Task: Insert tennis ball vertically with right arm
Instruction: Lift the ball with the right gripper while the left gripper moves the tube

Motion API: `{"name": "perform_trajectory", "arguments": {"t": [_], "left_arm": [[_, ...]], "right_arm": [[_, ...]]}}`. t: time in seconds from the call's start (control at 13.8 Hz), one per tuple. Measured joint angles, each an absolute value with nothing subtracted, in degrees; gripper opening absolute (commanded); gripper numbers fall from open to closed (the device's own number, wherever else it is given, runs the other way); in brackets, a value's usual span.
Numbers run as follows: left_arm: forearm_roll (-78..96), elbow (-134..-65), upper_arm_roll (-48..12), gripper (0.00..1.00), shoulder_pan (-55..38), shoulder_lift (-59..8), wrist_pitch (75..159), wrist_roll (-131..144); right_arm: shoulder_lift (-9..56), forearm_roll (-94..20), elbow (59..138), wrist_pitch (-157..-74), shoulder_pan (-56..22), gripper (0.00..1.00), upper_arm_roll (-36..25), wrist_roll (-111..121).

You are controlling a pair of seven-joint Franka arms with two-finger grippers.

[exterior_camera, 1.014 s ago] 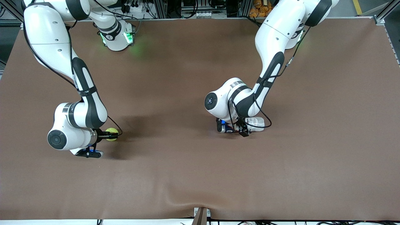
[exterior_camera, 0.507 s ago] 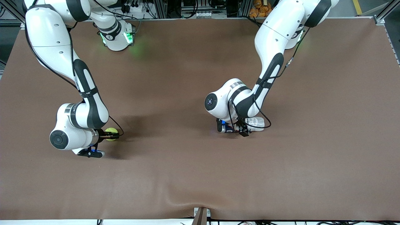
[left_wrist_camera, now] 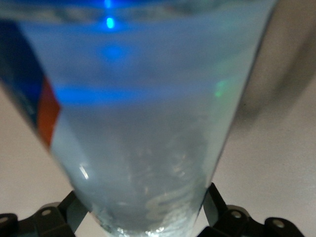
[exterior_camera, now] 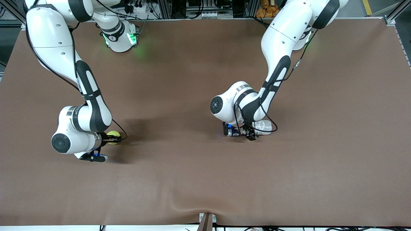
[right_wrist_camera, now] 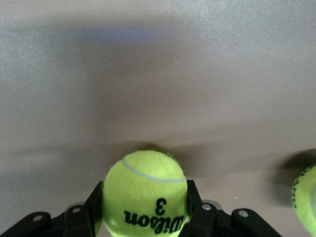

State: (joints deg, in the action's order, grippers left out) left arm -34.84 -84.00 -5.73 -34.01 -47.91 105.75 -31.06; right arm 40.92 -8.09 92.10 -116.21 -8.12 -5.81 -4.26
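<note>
Front view: right gripper low at the worktop, about 9 o'clock from centre, jaws closed on the tennis ball; left gripper near centre, jaws wide around a clear container lying on its side. Left wrist view: container fills the frame between dark fingers. Right wrist view: ball pinched between fingers; a second ball at 3 o'clock.

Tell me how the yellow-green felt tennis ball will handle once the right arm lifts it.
The yellow-green felt tennis ball is round, so it would probably roll if released. Its fuzzy felt likely resists slipping between the right end effector fingers. It looks unsquashed, so probably springy and firm.
</note>
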Motion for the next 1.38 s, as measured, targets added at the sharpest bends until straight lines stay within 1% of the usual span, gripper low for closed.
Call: {"name": "perform_trajectory", "arguments": {"t": [0.29, 0.51, 0.94, 1.01, 1.16, 1.38], "left_arm": [[-34.91, -84.00, -5.68, 1.00, -33.99, -48.17, 106.95, -31.06], [-34.98, -83.99, -5.68, 1.00, -33.99, -48.18, 107.04, -31.06], [-35.00, -83.99, -5.73, 0.74, -34.02, -48.17, 107.08, -31.23], [-35.00, -83.98, -5.73, 0.71, -34.02, -48.17, 107.09, -31.23], [-35.05, -83.89, -5.76, 0.71, -34.07, -48.13, 107.05, -31.26], [-35.05, -83.69, -5.77, 0.72, -34.07, -48.12, 107.14, -31.26]], "right_arm": [[40.76, -8.09, 91.69, -115.79, -8.68, 0.00, -5.82, -4.26], [38.69, -8.09, 89.76, -112.45, -8.59, 0.00, -6.52, -4.53], [27.85, -8.09, 87.23, -104.17, -8.01, 0.00, -8.26, -6.39], [26.85, -8.08, 86.60, -102.20, -8.00, 0.00, -8.56, -6.53], [25.79, -8.07, 83.54, -96.19, -7.98, 0.00, -9.28, -6.56], [25.42, -7.98, 75.68, -85.53, -7.97, 0.00, -10.24, -6.66]]}}
